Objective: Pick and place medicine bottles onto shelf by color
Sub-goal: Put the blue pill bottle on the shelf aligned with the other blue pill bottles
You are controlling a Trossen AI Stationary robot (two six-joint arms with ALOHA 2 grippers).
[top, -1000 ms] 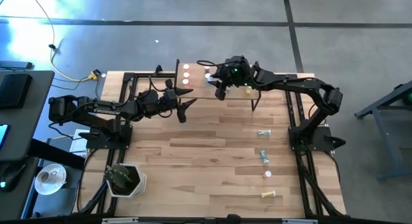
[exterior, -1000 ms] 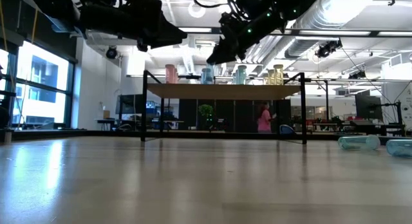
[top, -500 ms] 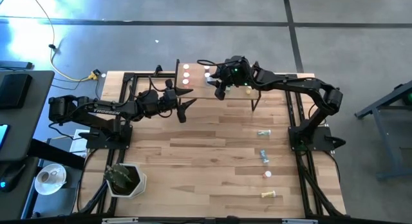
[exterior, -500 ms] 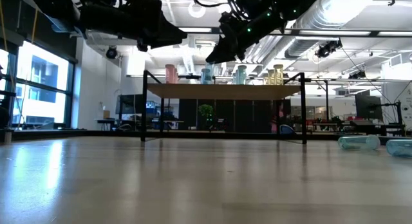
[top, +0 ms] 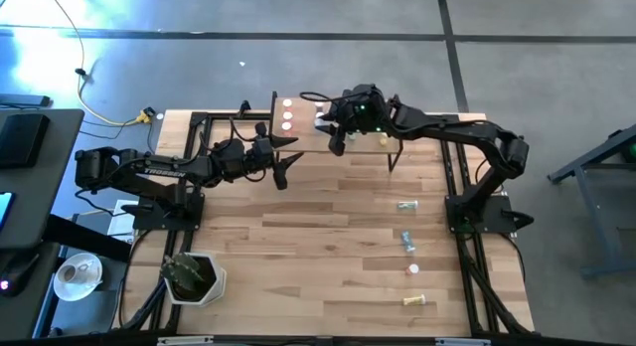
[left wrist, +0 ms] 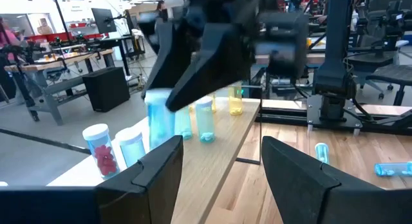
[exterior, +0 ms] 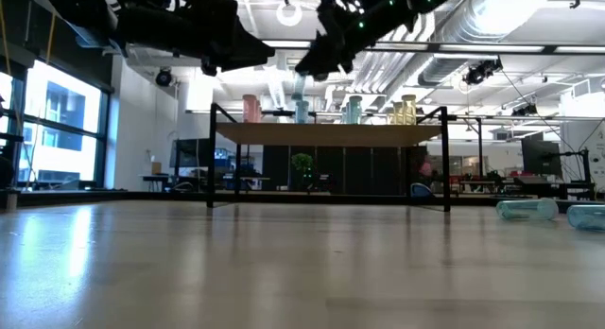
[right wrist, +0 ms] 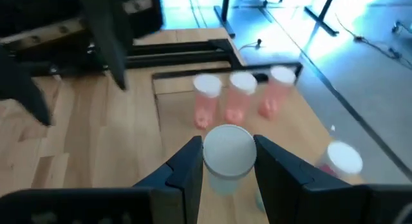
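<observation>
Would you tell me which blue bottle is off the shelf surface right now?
The blue bottle clamped in the right tool, lifted above the shelf; the others stand on it or lie on the table.

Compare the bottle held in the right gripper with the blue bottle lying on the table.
The held bottle is upright, clamped in the right gripper above the shelf; the blue bottle on the table lies on its side, untouched, far from the shelf. Both look blue with white caps.
</observation>
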